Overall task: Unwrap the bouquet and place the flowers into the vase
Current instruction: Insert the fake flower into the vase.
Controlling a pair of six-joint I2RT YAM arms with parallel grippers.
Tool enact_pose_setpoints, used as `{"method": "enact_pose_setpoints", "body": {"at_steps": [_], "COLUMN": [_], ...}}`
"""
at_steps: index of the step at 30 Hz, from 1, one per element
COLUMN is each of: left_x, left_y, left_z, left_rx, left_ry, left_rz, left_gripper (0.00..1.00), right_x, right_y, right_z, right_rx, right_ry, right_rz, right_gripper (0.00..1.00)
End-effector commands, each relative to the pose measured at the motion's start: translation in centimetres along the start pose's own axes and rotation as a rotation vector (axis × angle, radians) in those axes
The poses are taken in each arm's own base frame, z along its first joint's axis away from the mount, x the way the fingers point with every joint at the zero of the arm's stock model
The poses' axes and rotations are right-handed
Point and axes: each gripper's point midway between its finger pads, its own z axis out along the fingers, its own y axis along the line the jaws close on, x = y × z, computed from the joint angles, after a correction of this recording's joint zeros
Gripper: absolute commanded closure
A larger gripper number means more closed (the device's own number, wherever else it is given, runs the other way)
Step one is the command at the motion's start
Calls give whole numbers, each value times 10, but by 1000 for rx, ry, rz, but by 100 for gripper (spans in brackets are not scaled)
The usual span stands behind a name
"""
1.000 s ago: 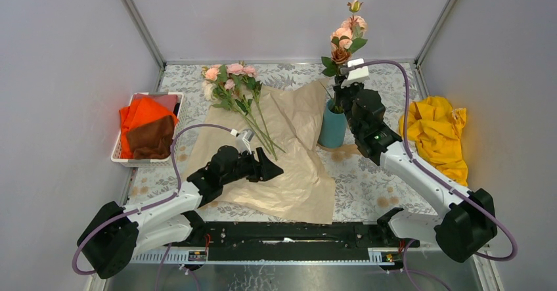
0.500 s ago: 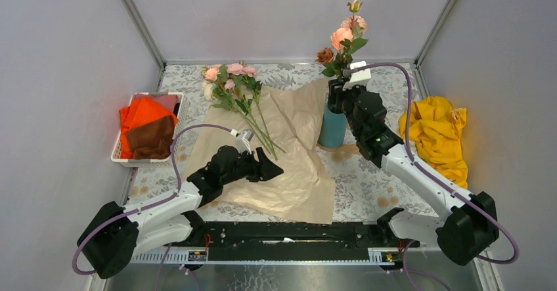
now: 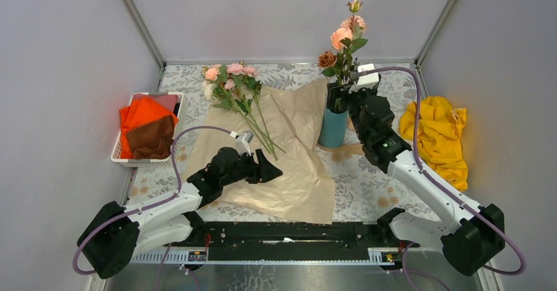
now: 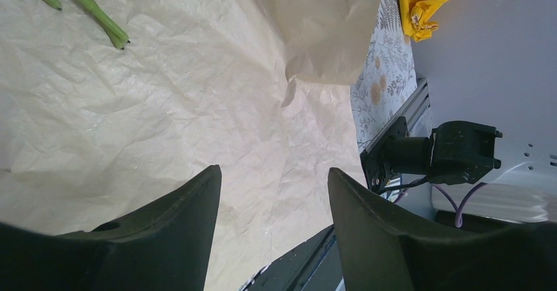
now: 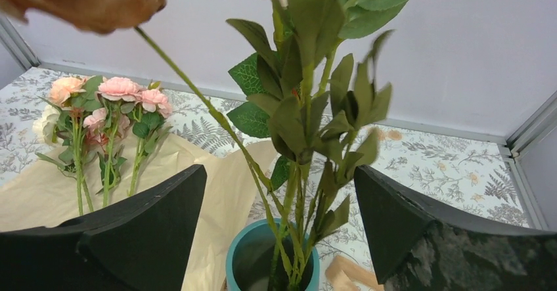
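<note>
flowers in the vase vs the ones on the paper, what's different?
The flowers in the vase stand upright, stems down in the teal vase. The flowers on the paper lie flat on the crinkled paper. The flowers in the vase are fewer than the flowers on the paper. The flowers in the vase include a brownish bloom, while the flowers on the paper look pink and cream. Both have green stems and leaves.

One vase (image 3: pixel 332 130). Four standing flowers (image 3: pixel 339 39), roughly five lying flowers (image 3: pixel 235 69). One paper sheet (image 3: pixel 289 179), one basket (image 3: pixel 125 162), one yellow cloth (image 3: pixel 437 133).
</note>
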Motion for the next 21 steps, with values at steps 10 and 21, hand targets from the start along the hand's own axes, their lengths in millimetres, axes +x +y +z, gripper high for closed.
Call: {"method": "enact_pose_setpoints", "body": {"at_steps": [10, 21], "left_x": [-7, -26], "left_y": [-5, -8], "left_z": [0, -5], "left_rx": [23, -35], "left_ry": [-39, -100], "left_rz": [6, -5], "left_gripper": [33, 33], "right_x": [-62, -141], "right_y": [-12, 15], "right_z": [-37, -95], "right_rx": [-17, -281], "right_ry": [-135, -271], "right_rz": [118, 238], "right_gripper": [0, 0]}}
